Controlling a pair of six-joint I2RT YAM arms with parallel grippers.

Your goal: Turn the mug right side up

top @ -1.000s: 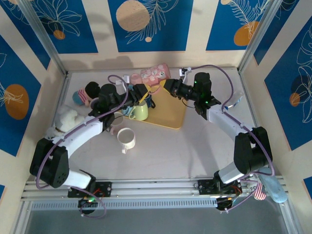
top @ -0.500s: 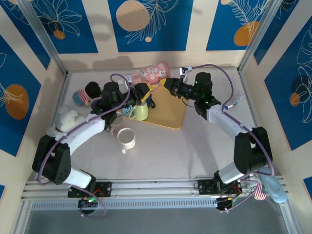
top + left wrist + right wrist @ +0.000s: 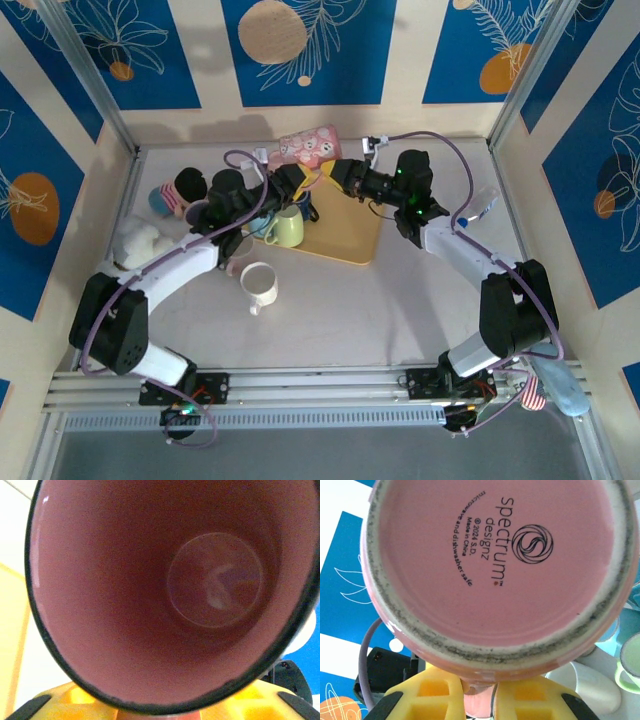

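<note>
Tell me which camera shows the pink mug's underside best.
Right wrist: the pink mug turns its stamped base squarely to it. Left wrist looks into its mouth; top external sees it sideways, small.

Glossy pink ceramic mug (image 3: 500, 555) with rough unglazed foot ring; smooth yellow plastic fingers (image 3: 440, 702)

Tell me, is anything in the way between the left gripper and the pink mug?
Nothing visible. The pink mug has its open mouth right at the left gripper, and the right gripper is shut on it.
</note>
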